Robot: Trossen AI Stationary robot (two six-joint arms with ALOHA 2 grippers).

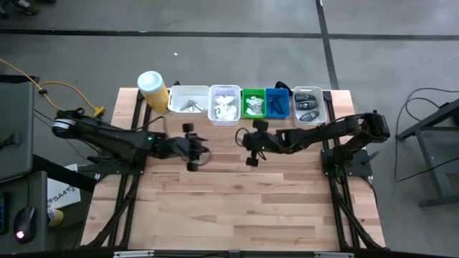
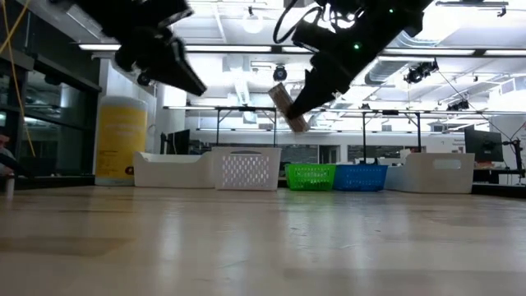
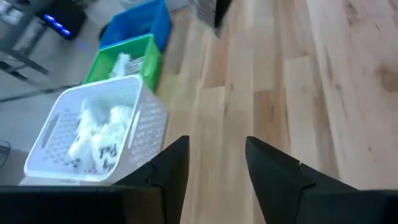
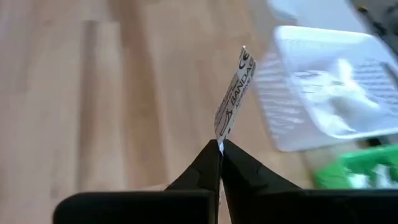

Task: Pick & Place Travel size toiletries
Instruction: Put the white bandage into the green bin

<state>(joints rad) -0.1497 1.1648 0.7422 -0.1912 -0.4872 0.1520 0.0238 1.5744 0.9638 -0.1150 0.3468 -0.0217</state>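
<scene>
Right claw [image 4: 219,149] pinches printed white sachet [image 4: 234,93].

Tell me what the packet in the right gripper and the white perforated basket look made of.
Packet: thin printed paper or film, matte; it stands flat and stiff, pinched in the right gripper. White perforated basket: moulded plastic, smooth, slightly glossy; regular holes pierce its walls.
</scene>
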